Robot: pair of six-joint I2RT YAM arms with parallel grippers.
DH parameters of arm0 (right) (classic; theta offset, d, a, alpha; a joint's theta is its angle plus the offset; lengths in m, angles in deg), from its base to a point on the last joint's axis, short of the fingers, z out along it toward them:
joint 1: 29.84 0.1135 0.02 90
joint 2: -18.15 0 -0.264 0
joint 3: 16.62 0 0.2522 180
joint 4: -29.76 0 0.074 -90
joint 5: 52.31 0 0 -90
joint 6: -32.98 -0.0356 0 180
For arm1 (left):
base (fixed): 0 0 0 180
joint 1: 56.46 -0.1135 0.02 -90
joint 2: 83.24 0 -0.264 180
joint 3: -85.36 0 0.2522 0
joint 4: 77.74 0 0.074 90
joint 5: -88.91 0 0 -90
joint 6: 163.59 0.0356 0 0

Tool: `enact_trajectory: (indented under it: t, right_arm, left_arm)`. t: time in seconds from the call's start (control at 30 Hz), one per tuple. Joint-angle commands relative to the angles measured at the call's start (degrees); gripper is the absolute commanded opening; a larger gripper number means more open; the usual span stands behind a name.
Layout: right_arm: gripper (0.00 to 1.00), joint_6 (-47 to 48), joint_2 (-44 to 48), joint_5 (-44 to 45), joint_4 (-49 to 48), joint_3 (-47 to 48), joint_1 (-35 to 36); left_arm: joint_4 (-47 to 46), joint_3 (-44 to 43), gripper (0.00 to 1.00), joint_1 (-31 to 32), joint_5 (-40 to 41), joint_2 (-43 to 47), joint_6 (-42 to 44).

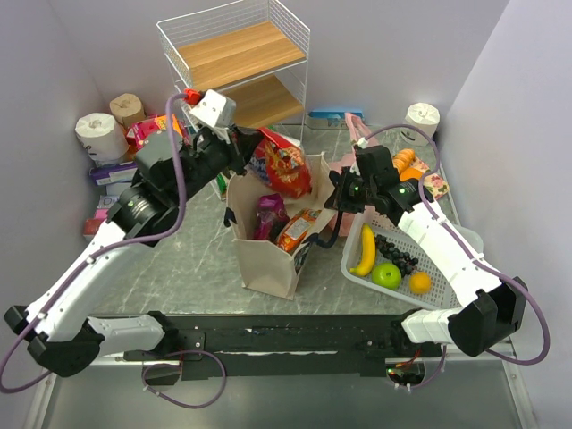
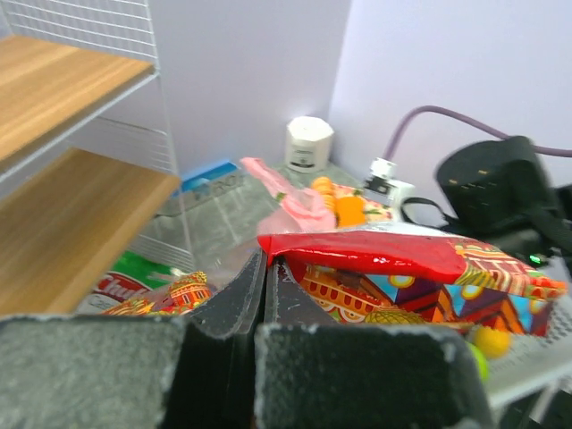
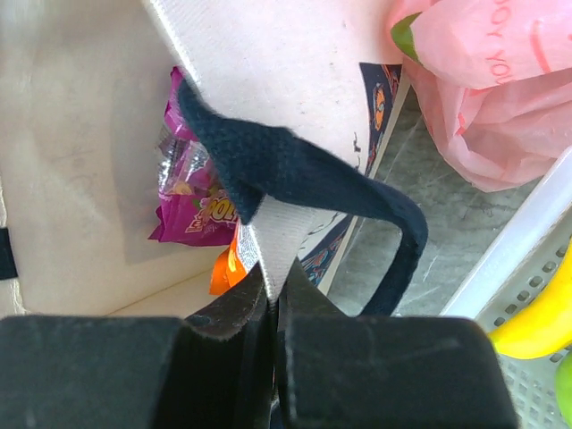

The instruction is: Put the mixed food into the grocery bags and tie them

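The left gripper point(image 2: 265, 279) is pressed together on the flat end seam of the shiny red foil snack packet point(image 2: 407, 266). The packet hangs directly above the open mouth of the beige canvas tote point(image 1: 266, 264). The right gripper point(image 3: 273, 284) pinches the tote's right rim, beside the dark strap handle point(image 3: 308, 174).

Expect the packet to be light, air-filled, slick and crushable. Grip the seam, not the puffed body. The tote cloth looks limp, so hold it at the hem.
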Motion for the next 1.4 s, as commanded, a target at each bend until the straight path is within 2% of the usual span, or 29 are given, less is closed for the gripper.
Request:
enact_trajectory:
  t: [0.0, 0.17, 0.2, 0.23, 0.27, 0.33, 0.43, 0.5, 0.7, 0.8, 1.07, 1.1, 1.17, 1.2, 1.23, 1.3, 1.33, 1.37]
  right_arm:
    - [0.05, 0.4, 2.4, 1.1, -5.5, 2.0, -1.0]
    - [0.05, 0.5, 2.0, 1.0, -5.5, 2.4, -1.0]
    - [0.06, 0.6, 2.0, 1.1, -5.5, 2.4, -1.0]
    - [0.06, 0.6, 2.0, 1.3, -5.3, 2.5, -1.0]
    - [0.05, 0.6, 2.1, 1.5, -5.1, 2.5, -1.0]
    - [0.06, 0.6, 2.2, 1.8, -5.2, 2.3, -1.0]
    - [0.06, 0.4, 2.5, 1.9, -5.2, 2.0, -1.1]
    - [0.06, 0.5, 2.6, 1.9, -5.2, 1.8, -1.0]
    - [0.06, 1.0, 2.7, 2.0, -4.9, 1.9, -1.0]
    - [0.06, 1.0, 3.0, 1.9, -5.1, 1.4, -1.0]
    - [0.04, 2.0, 3.3, 2.1, -4.9, 1.9, -0.7]
    - [0.03, 2.6, 3.4, 2.0, -5.1, 1.9, -0.5]
    - [0.0, 3.7, 3.4, 1.9, -5.3, 2.6, 0.8]
    - [0.0, 4.9, 3.4, 2.0, -5.3, 3.0, 1.5]
    - [0.0, 5.6, 3.2, 2.8, -5.6, 3.7, 2.6]
    - [0.0, 7.1, 3.1, 4.0, -5.8, 5.6, 6.7]
    - [0.0, 7.4, 3.1, 4.7, -6.1, 6.4, 8.1]
    - [0.0, 7.3, 3.1, 4.7, -7.0, 7.8, 10.6]
  left_arm:
    - [-5.9, -2.4, 0.01, 0.5, -4.2, 3.9, -5.2]
    - [2.8, 1.2, 0.02, 0.4, -6.4, 1.8, -4.3]
    - [4.6, 1.2, 0.08, 0.4, -8.3, 0.3, -4.3]
    - [6.1, 0.7, 0.44, 0.4, -8.7, -0.4, -5.0]
    - [7.6, 0.5, 0.68, 0.4, -8.5, -0.9, -5.6]
    - [9.3, 0.8, 0.96, 0.4, -4.7, -0.9, -6.4]
    - [11.8, -0.5, 0.96, -0.4, 3.2, -0.7, -6.7]
    - [16.8, -2.1, 0.96, -3.5, 6.0, -2.2, -9.4]
    - [31.5, -6.0, 0.96, -13.5, 8.1, -7.3, -17.2]
    - [33.9, -3.2, 0.96, -16.0, 3.2, -6.6, -18.8]
    - [31.2, 7.5, 0.98, -17.7, -10.6, -6.4, -22.5]
    - [29.9, 10.6, 0.89, -17.7, -14.2, -6.6, -24.0]
    - [24.7, 13.7, 0.64, -17.7, -18.6, -6.7, -25.6]
    - [23.0, 15.7, 0.22, -17.8, -21.2, -6.2, -26.2]
    - [21.6, 16.3, 0.01, -17.8, -21.5, -5.7, -26.5]
    - [21.7, 13.9, 0.01, -17.8, -18.6, -3.9, -24.6]
    - [22.9, 12.0, 0.01, -18.0, -12.8, -3.5, -23.7]
    - [23.6, 10.1, 0.01, -18.2, -10.6, -2.7, -22.8]
